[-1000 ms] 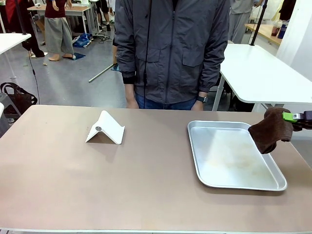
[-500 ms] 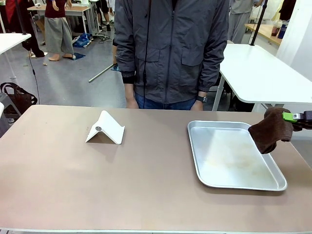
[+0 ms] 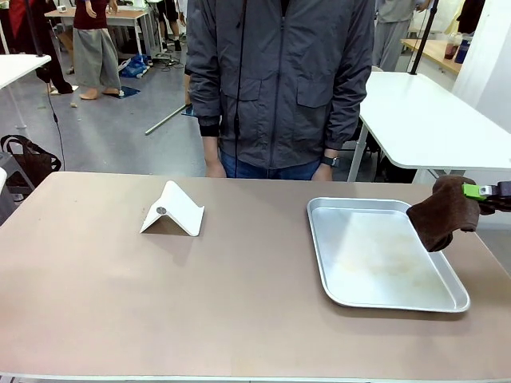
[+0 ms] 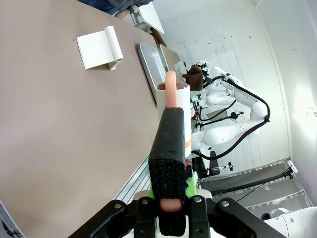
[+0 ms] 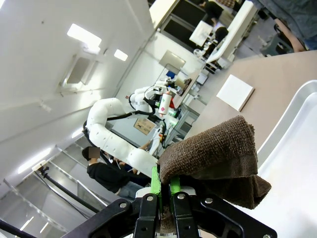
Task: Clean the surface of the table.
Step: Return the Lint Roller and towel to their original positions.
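Observation:
The brownish-taupe table (image 3: 239, 295) spreads wide in the front view. At its right edge my right gripper (image 3: 477, 192) is shut on a dark brown cloth (image 3: 443, 212), which hangs just above the tray's right rim. In the right wrist view the cloth (image 5: 213, 158) bunches over the green pads of the right gripper (image 5: 165, 187). My left gripper (image 4: 171, 148) is shut on a white cup (image 4: 182, 111) with a pink handle, held off the table's near edge. The table (image 4: 59, 114) runs away beneath it.
A shiny metal tray (image 3: 383, 255) lies on the table's right half. A white folded stand (image 3: 172, 211) sits left of centre. A person in a dark jacket (image 3: 279, 80) stands at the far edge. A white-topped table (image 3: 431, 120) stands behind on the right.

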